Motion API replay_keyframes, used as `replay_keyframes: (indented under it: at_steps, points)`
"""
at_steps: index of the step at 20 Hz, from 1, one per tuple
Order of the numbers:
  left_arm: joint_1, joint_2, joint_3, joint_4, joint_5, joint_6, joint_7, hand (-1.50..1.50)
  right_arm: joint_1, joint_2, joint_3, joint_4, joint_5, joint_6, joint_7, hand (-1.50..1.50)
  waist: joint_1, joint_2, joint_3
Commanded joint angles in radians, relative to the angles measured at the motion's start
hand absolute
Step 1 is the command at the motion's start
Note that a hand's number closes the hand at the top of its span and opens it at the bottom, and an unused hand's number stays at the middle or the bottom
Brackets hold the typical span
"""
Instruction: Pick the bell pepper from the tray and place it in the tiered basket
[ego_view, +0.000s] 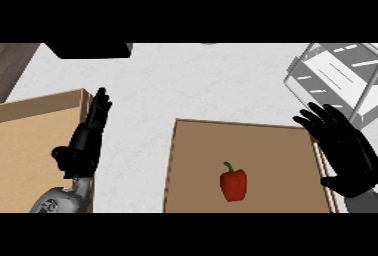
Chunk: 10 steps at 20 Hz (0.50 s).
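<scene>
While the bell pepper (233, 184) lies on the tray (192, 150), the right hand (347, 155) hovers open.

Red bell pepper (233, 185), green-stemmed; brown tray (251, 145).

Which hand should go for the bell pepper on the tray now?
Probably the right hand: it is open over the tray's right edge, near the bell pepper and just below the tiered basket. The left hand rests open beyond the tray's left side.
</scene>
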Motion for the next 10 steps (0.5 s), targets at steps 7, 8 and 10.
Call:
replay_keyframes:
  at_steps: [7, 8, 10]
  points:
    - [-0.007, 0.002, 0.006, 0.003, -0.017, 0.005, 0.021, 0.00, 0.003, -0.404, -0.122, -0.281, 0.333, 0.161, 0.021, -1.50, -0.014, -0.014, -0.006]
    - [0.025, -0.007, -0.008, 0.018, -0.030, 0.010, -0.015, 0.00, 0.028, -0.434, -0.125, -0.324, 0.414, 0.183, 0.004, -1.50, -0.028, -0.016, -0.007]
    - [0.002, -0.011, -0.005, 0.021, -0.031, 0.014, 0.004, 0.00, -0.002, -0.476, -0.116, -0.427, 0.509, 0.151, 0.044, -1.50, -0.025, -0.016, -0.007]
